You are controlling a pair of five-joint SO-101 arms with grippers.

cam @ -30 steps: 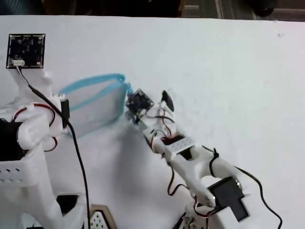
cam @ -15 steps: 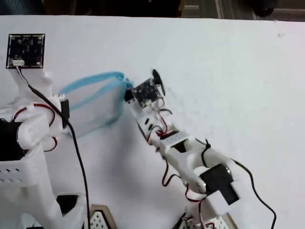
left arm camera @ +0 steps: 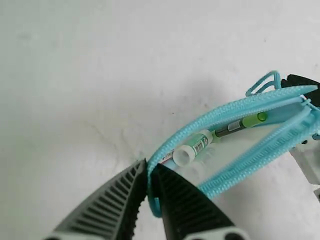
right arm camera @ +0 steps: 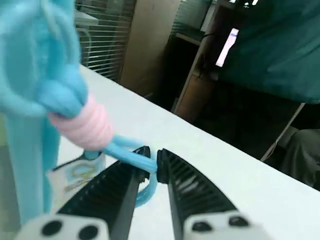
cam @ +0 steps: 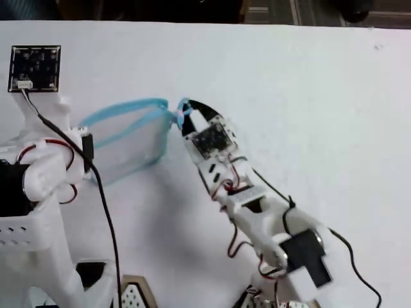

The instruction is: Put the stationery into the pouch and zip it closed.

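The clear pouch (cam: pixel 128 144) with a light-blue zipper lies on the white table, its mouth open (left arm camera: pixel 240 145). Inside lie a green-tipped pen (left arm camera: pixel 235 125) and a white-capped tube (left arm camera: pixel 192 150). My left gripper (left arm camera: pixel 149 175) is shut on the zipper edge at the pouch's near end, by the left arm (cam: pixel 88 151). At the pouch's other end, my right gripper (right arm camera: pixel 154 162) is shut on the blue pull cord (right arm camera: pixel 131 156), just below its pink bead (right arm camera: pixel 87 127). From above, the right gripper (cam: pixel 185 110) touches the pouch's right corner.
A black square board (cam: pixel 35 67) on a white post stands at the back left, with a black cable (cam: pixel 106 212) running down from it. White tabletop (cam: pixel 308 96) stretches to the right. The table's far edge meets a dark room.
The right arm swung its gripper up and around the pouch's right corner and shut on the pull cord. The left arm and pouch stayed put.
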